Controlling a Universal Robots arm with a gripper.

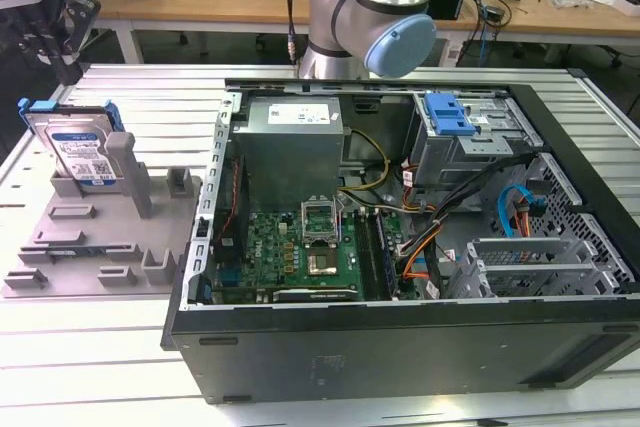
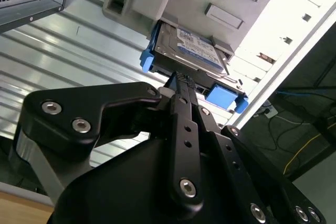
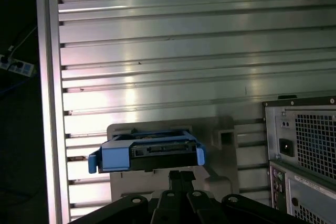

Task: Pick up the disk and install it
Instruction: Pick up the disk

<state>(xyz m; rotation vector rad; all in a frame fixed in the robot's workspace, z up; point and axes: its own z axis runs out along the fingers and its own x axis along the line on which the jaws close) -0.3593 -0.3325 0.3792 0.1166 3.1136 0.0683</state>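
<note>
On the ribbed aluminium table (image 1: 120, 97), the silver-grey, blue-framed disk (image 1: 82, 152) stands upright in the grey moulded tray (image 1: 90, 247) while the black gripper (image 2: 181, 78), jaws nearly together and empty, hovers near it; the pick-up, seemingly not yet begun, calls for wider jaws

silver-grey disk (image 1: 85, 152) edged in bright blue, grey tray (image 1: 90, 247), black computer case (image 1: 400, 347), green motherboard (image 1: 290, 247).
</note>
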